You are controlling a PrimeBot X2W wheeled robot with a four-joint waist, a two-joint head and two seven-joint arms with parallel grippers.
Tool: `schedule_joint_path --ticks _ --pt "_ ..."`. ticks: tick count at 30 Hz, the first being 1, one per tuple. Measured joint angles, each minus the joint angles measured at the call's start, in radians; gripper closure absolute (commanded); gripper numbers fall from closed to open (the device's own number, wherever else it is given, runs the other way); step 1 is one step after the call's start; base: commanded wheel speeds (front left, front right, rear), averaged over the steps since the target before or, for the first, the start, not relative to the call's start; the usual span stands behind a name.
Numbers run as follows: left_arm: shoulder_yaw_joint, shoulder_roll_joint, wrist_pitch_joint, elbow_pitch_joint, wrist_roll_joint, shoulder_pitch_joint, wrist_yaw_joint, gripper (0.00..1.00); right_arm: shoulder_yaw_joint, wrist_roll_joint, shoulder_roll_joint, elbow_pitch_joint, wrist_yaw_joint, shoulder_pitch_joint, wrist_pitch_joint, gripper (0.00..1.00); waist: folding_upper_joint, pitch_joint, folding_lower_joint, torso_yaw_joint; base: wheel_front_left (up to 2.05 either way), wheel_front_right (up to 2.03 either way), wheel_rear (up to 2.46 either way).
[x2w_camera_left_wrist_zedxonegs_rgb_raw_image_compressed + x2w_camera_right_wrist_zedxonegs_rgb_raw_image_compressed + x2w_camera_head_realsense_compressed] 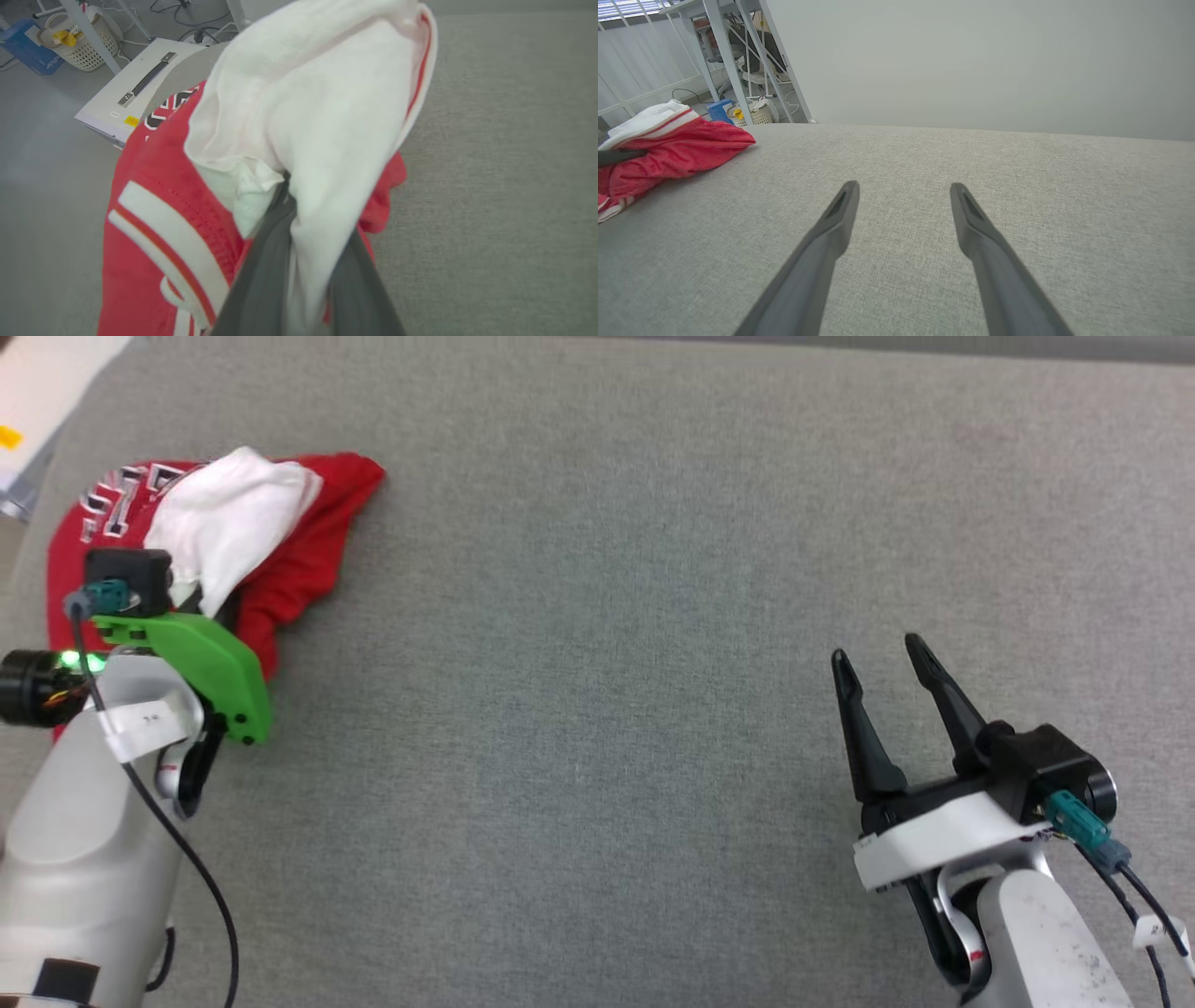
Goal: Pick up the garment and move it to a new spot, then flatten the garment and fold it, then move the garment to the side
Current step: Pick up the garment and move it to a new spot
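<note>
Garment [308, 541] sits bunched in a heap at the far left of the grey surface [607, 663], near its left edge and well apart from the open middle where it could be spread. A white sleeve [233, 523] is thrown over the top of the red body, and a bit of the black-edged white lettering [121, 495] shows at the back of the pile. From where I stand it looks crumpled rather than laid out in any order.

The left arm reaches into that heap from the near side, its green bracket [205, 663] right over the red cloth. Seen along its fingers [261, 280], the left jaws are pinched nearly together with a fold of the white sleeve caught between them. That topmost fold is the easy thing to take, because it stands proud of the pile. I judge a grip there would let the whole garment be lifted and carried to a fresh spot, which is the first step of the task. One sleeve is a narrow hold, though, so the rest may trail or drag.

The right jaws stand wide apart with nothing between them, fingers [831, 233] low over bare surface on the right side, far from the cloth. Parked there, they are out of the way and seem ready for the flattening to come.
</note>
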Motion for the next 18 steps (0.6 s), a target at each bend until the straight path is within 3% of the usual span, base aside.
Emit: schedule_joint_path --ticks 9,18 --pt "-0.090 -0.117 0.010 -0.199 0.011 0.080 0.031 1.00 -0.037 0.016 0.000 0.000 0.000 0.052 0.000 0.00 0.0000 -0.128 -0.0001 0.018 0.00 0.00 0.00" --pt "-0.223 -0.309 0.073 -0.271 0.041 0.103 0.062 1.00 -0.112 0.038 0.001 -0.035 0.000 0.054 0.000 0.00 0.0000 -0.187 -0.0001 -0.026 0.00 0.00 0.00"
